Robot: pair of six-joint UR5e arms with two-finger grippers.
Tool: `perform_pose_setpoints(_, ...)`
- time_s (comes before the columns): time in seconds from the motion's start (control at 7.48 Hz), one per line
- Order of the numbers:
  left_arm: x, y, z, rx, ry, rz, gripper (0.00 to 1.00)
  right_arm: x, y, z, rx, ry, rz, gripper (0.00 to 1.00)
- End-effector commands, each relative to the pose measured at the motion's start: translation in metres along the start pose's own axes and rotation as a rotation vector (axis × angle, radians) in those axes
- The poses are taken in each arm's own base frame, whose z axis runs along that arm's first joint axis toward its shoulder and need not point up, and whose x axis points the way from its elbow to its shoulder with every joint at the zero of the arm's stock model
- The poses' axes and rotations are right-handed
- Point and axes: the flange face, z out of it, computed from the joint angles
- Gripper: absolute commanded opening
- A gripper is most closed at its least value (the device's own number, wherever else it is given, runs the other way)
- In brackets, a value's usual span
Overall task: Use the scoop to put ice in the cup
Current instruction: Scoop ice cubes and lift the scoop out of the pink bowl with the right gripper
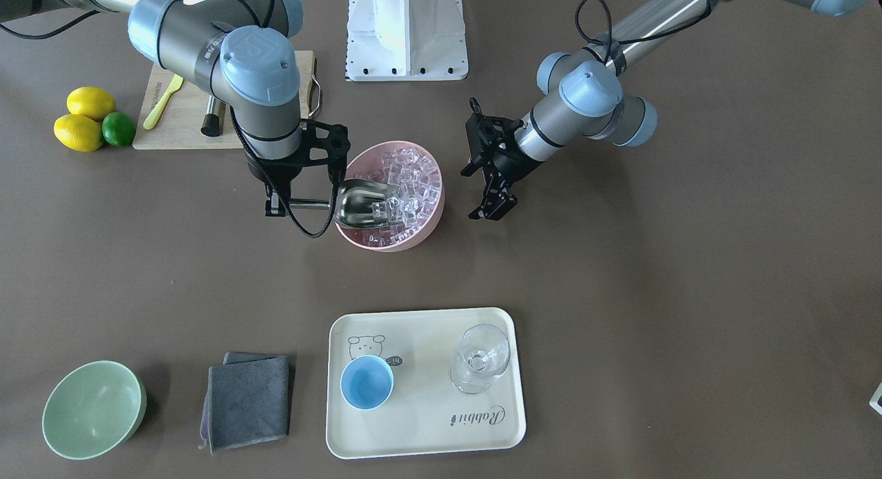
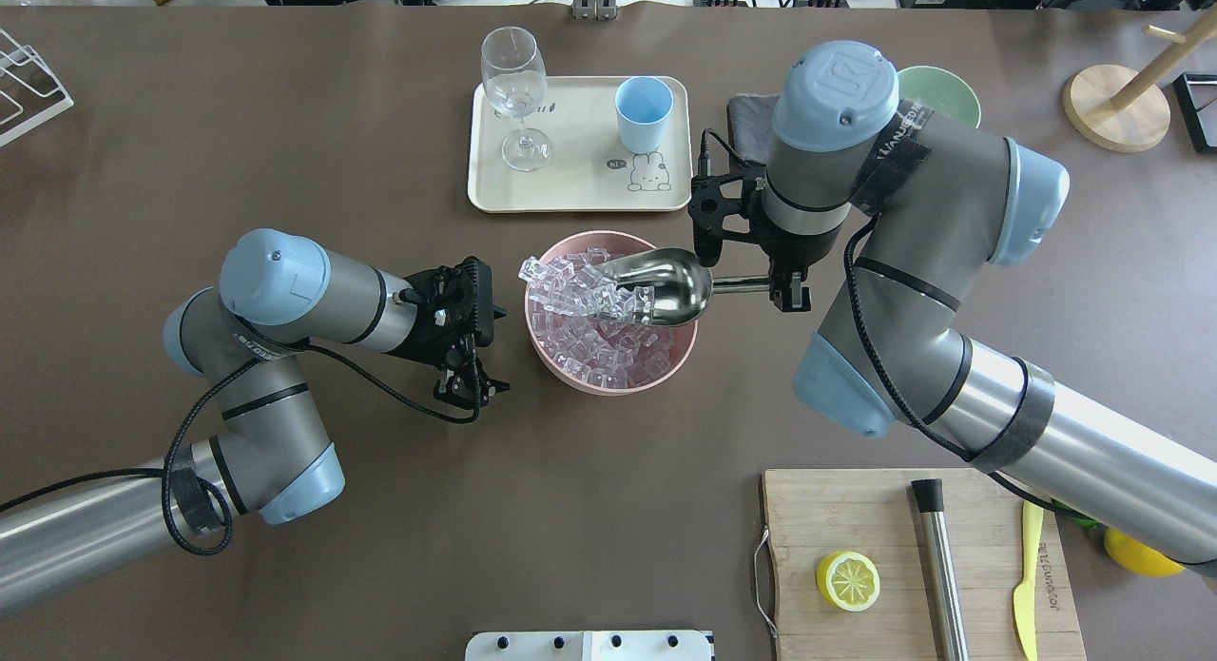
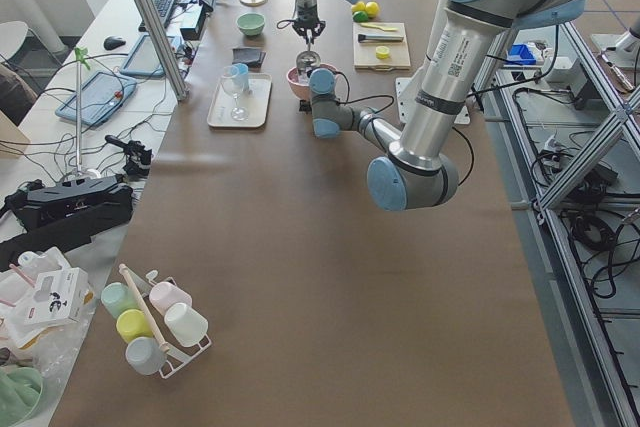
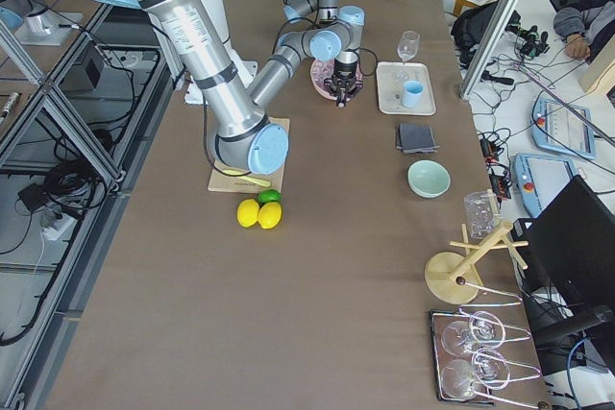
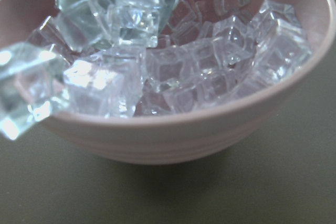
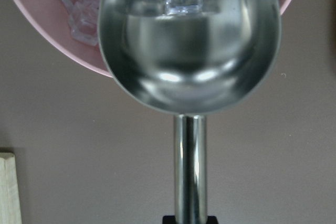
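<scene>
Scoop (image 2: 666,288) sits over the pink bowl (image 2: 608,383), mouth pushed into the ice (image 2: 594,342); R gripper (image 2: 788,286) is clamped on its handle end. Overhead view shows several clear cubes piled at the mouth. R wrist cam shows several cubes in the shiny trough, w/ the straight handle running to the frame's bottom edge. L wrist cam gives the bowl side-on, glassy cubes heaped to the rim. Scoop's long axis runs across the table: mouth toward robot's left, handle toward its right. L gripper (image 2: 473,387) hangs just beside the bowl, fingers apart. Cup (image 2: 644,114) stands on the tray (image 2: 570,193), well apart from the bowl.
</scene>
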Motion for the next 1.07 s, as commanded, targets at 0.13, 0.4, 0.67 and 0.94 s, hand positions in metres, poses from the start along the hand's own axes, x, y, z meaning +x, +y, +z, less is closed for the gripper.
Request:
perform_pose_setpoints(0.13, 0.0, 0.001, -0.001, 0.004, 0.0, 0.002, 0.99, 0.005, 0.005, -0.01, 0.033, -0.021, 0.01, 0.0)
perform_pose_setpoints(0.4, 0.0, 0.001, -0.001, 0.004, 0.0, 0.002, 0.99, 0.003, 0.008, -0.01, 0.086, -0.061, 0.015, 0.0)
perform_pose_setpoints(0.67, 0.0, 0.001, -0.001, 0.004, 0.0, 0.002, 0.99, 0.013, 0.023, -0.017, 0.095, -0.063, 0.051, 0.0)
perform_pose_setpoints(0.94, -0.001, 0.002, -0.002, 0.004, -0.003, 0.003, 0.99, 0.037, 0.063, -0.034, 0.108, -0.072, 0.161, 0.0)
